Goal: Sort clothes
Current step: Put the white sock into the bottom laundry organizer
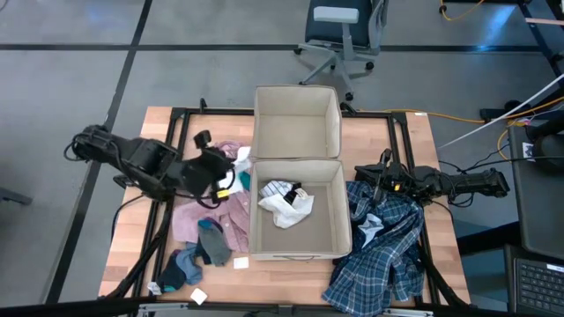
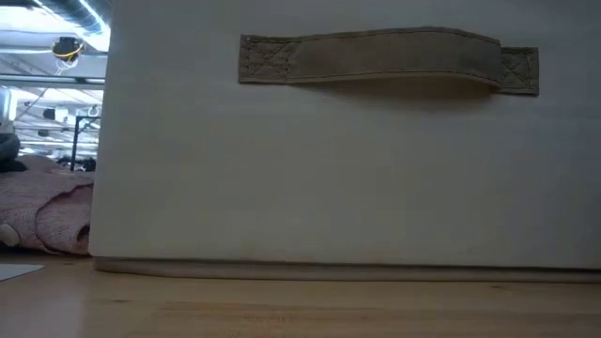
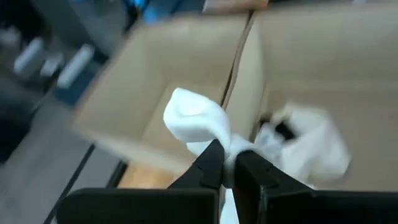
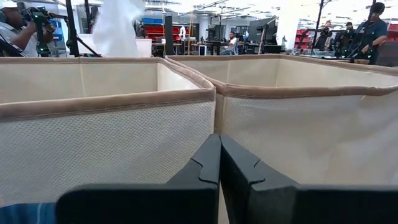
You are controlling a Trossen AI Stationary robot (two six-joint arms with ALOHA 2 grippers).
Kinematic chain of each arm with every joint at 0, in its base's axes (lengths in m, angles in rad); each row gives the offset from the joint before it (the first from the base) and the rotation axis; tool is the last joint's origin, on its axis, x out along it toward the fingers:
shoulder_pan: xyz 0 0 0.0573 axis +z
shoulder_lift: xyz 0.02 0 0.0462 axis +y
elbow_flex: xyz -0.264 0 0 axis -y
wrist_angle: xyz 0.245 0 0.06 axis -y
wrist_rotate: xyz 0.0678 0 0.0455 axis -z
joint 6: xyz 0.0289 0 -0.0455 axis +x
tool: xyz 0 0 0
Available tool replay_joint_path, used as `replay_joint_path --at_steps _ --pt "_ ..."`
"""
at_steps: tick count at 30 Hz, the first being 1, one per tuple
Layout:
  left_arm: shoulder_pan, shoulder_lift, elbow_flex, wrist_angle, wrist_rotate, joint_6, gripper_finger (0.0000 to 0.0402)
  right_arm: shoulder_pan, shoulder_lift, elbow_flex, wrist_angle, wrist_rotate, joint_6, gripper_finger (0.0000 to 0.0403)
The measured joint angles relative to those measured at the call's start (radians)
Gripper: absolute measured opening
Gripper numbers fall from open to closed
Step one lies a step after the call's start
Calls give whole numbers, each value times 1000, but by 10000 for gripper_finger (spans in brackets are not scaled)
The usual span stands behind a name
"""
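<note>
Left fingers [image 3: 225,167] pinch a white cloth [image 3: 196,121] beside two bins [image 1: 297,123]; right fingers [image 4: 219,163] closed, empty, above plaid shirt [image 1: 388,251]

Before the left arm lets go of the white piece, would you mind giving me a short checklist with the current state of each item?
1. Left gripper fingers clamped on the white garment: ok.
2. Garment raised above the bin rims, near the wall between the two bins: ok.
3. Which bin it hangs over, the far bin or the near bin: neither.
4. Near bin already holds white clothes; room remains: ok.
5. Right gripper shut, empty, above the plaid shirt outside the bins: ok.
</note>
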Motion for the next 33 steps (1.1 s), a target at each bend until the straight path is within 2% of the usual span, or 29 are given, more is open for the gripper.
replay_joint_path --at_steps 9,14,17,25,33 --pt "1 0 26 478 1 441 13 0 0 0 0 8 0 7" --pt "38 6 26 674 55 579 13 0 0 0 0 8 0 7" --pt "85 11 21 731 154 574 13 0 0 0 0 9 0 7" --pt "181 68 -33 724 400 454 13 0 0 0 0 9 0 7" --pt "188 149 -35 601 413 406 13 0 0 0 0 8 0 7"
